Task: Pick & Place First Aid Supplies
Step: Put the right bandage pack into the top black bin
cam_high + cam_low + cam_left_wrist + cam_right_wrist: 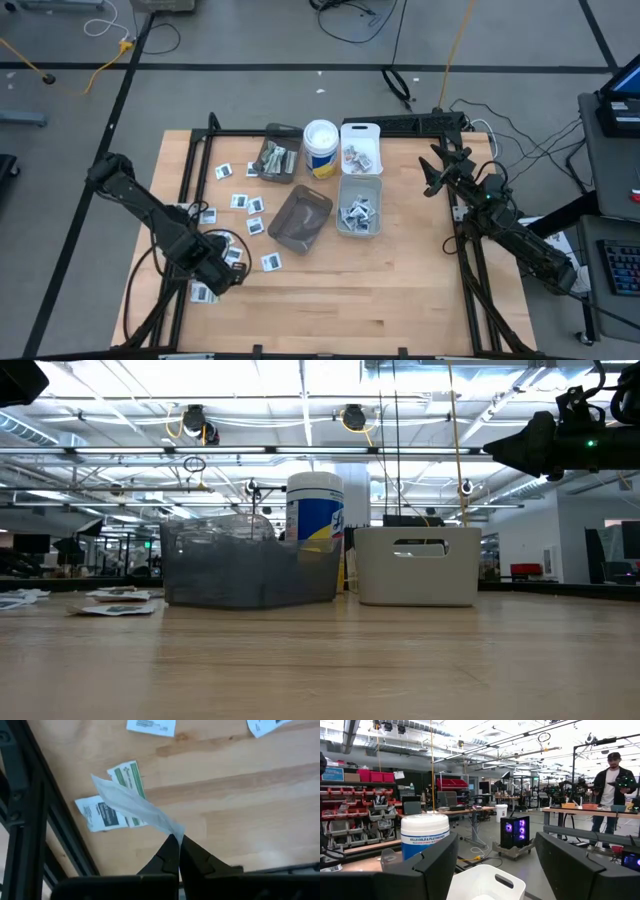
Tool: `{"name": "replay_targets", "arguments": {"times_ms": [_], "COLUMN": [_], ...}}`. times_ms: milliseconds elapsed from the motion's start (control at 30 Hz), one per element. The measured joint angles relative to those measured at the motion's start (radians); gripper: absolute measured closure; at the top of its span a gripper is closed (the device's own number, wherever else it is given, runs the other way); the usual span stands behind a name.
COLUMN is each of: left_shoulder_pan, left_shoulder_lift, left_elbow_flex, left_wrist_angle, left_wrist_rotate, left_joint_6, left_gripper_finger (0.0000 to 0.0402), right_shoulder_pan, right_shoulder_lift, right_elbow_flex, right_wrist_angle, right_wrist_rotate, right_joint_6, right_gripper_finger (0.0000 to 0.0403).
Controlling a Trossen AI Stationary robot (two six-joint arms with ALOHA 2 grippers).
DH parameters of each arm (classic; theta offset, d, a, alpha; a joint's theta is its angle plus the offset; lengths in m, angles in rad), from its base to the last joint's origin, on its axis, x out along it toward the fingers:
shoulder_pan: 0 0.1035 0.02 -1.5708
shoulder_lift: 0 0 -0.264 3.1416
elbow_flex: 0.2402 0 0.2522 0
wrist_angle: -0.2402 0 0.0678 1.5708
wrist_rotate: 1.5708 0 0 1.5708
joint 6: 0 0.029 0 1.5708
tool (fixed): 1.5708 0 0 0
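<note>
1. Two fingers of the left gripper [178, 851] pinch a pale packet [135, 807] well above the table [400, 290], near its left edge.
2. Right gripper [495, 865] hangs wide apart beside the white bin [361, 145].

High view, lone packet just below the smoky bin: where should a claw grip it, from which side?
Probably grip the packet by one edge, coming straight down from above. It lies flat on the table, clear of its neighbours, offering no upright side to pinch. The left claw is nearest but shut on another packet; the open right claw waits far off.
</note>
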State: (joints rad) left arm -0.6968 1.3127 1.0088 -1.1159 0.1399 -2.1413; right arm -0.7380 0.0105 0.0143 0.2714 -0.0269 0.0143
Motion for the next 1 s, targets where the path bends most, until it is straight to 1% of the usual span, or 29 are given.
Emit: {"name": "replay_targets", "arguments": {"times_ms": [200,333,733,1000], "left_shoulder_pan": [0.002,0.057,0.455,0.768], "left_shoulder_lift": [0.000,-0.012,-0.036,-0.021], "left_elbow_flex": [0.000,0.000,0.000,0.002], "left_wrist_angle": [0.006,-0.006,-0.076,-0.119], "left_wrist_rotate": [0.024,0.032,0.054,0.089], "left_joint_6": [0.029,0.102,0.565,0.882], "left_gripper_finger": [0.0401,0.0401,0.0401,0.0401], "right_shoulder_pan": [0.000,0.000,0.000,0.000], "right_shoulder_lift": [0.000,0.000,0.000,0.000], "right_elbow_flex": [0.000,0.000,0.000,0.000], "right_wrist_angle": [0.000,0.000,0.000,0.000], "right_wrist_rotate": [0.000,0.000,0.000,0.000], "right_joint_6": [0.000,0.000,0.000,0.000], "right_gripper_finger": [0.0140,0.0140,0.0140,0.0140]}}
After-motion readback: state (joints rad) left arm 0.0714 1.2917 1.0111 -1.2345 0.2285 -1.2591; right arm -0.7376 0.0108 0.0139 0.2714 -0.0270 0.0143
